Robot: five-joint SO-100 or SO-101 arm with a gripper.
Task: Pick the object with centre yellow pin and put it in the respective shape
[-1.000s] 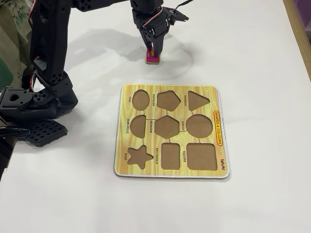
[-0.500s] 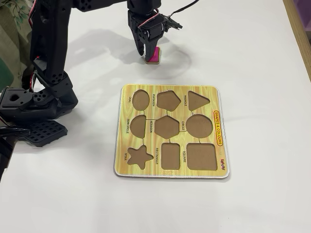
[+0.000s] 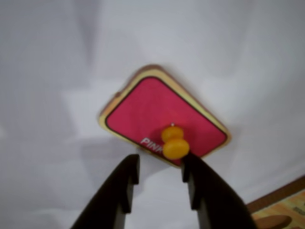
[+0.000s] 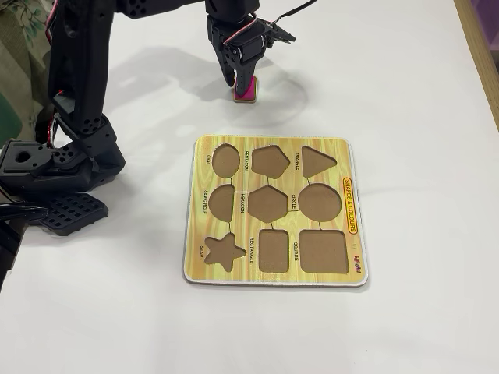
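The object with centre yellow pin (image 3: 157, 112) is a magenta-pink rectangle marked PINK, lying flat on the white table. Its yellow knob (image 3: 175, 143) sits just ahead of my right fingertip (image 3: 189, 167). My gripper (image 3: 159, 167) is open, with the piece's near edge showing between the fingers. In the fixed view the gripper (image 4: 238, 84) hangs low over the piece (image 4: 246, 93), beyond the puzzle board (image 4: 273, 146). The respective shape, the upright brown cutout labelled RECTANGLE (image 4: 274, 251), lies in the board's near row.
The wider SQUARE cutout (image 4: 323, 251) is right of the rectangle and the star cutout (image 4: 224, 251) left of it. The arm's black base (image 4: 58, 167) stands at the left. A corner of the board (image 3: 281, 212) shows at the wrist view's lower right.
The gripper shifted a little left off the piece, then edged back toward it. It stays low and open. The piece has not left its spot on the table.
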